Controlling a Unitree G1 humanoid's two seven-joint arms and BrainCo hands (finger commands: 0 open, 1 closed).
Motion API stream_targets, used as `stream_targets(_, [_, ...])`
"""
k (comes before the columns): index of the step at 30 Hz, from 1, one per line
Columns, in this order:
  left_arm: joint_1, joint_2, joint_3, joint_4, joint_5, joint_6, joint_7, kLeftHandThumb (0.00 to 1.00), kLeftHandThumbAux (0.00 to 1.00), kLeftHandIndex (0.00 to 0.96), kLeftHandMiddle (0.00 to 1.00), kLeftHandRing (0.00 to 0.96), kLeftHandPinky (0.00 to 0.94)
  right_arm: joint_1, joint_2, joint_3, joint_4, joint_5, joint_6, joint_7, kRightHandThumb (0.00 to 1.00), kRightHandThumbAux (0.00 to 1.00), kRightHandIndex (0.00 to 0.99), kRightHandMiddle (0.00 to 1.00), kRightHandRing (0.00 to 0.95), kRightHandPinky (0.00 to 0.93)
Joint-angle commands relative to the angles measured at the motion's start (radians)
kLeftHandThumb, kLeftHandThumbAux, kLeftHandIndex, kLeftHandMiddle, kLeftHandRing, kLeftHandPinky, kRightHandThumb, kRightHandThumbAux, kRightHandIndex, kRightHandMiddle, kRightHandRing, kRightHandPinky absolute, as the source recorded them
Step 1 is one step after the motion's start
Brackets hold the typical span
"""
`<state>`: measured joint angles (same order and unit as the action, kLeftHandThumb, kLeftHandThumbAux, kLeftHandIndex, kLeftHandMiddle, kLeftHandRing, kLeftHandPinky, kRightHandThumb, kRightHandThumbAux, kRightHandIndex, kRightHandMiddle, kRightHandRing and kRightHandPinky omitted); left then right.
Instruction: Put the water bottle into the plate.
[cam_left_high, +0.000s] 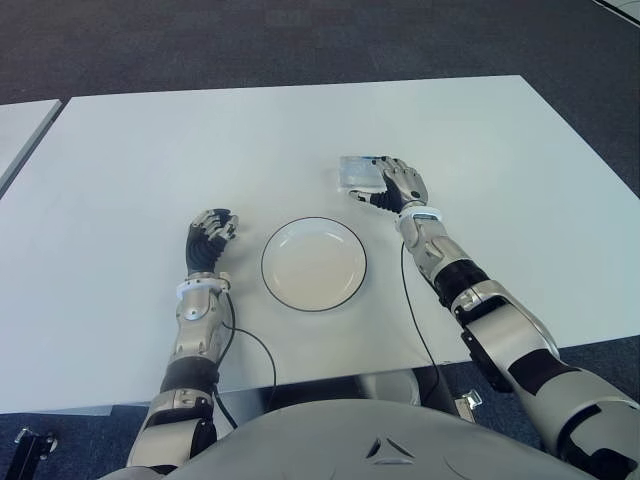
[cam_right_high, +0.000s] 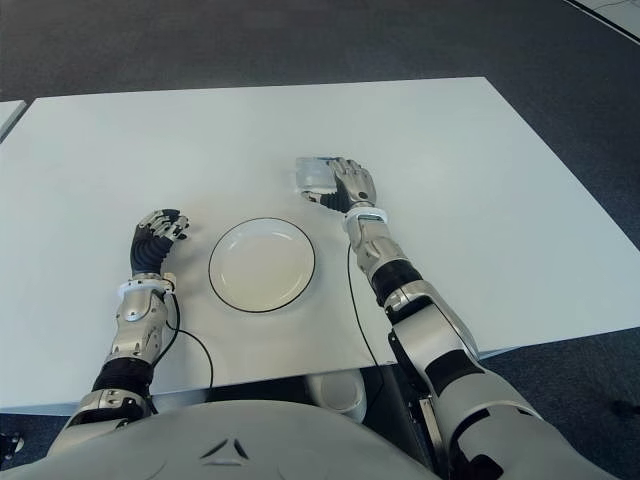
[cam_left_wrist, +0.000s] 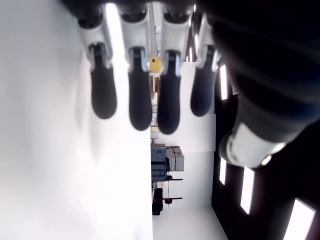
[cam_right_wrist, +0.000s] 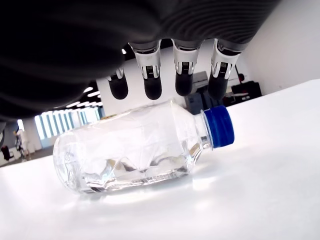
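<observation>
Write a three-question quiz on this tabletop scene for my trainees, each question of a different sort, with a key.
1. True or false: the water bottle stands upright on the table.
2. Which robot hand is over the bottle? A) the left robot hand B) the right robot hand
3. Fill in: the plate holds ____.

Key:
1. False; it lies on its side, blue cap on.
2. B; its fingers hang open above the bottle, not yet closed on it. The left shows beside the plate, on its left.
3. Nothing.

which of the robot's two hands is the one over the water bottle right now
The right hand: its open fingers hang above the water bottle, lying on its side beyond the plate. The left hand shows left of the plate.
</observation>
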<state>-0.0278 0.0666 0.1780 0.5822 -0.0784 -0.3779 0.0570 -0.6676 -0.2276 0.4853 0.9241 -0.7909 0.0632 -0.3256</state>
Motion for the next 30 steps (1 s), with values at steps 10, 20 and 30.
stream_targets(10, [0.083,-0.026,-0.013,0.079,0.008,0.152,0.009,0.831,0.684,0.402,0.473,0.505,0.489,-0.166,0.100,0.105,0.323,-0.020,-0.014,0.037,0.797,0.245,0.000,0.000,0.000,0.000])
stream_targets(20, [0.091,-0.030,-0.005,0.067,-0.006,0.149,0.005,0.834,0.681,0.411,0.471,0.501,0.481,-0.225,0.135,0.182,0.443,-0.058,0.035,0.129,0.766,0.256,0.000,0.000,0.000,0.000])
stream_targets(30, [0.093,-0.030,0.002,0.069,-0.008,0.150,0.010,0.834,0.680,0.417,0.467,0.497,0.484,-0.249,0.121,0.245,0.470,-0.097,0.054,0.187,0.722,0.278,0.000,0.000,0.000,0.000])
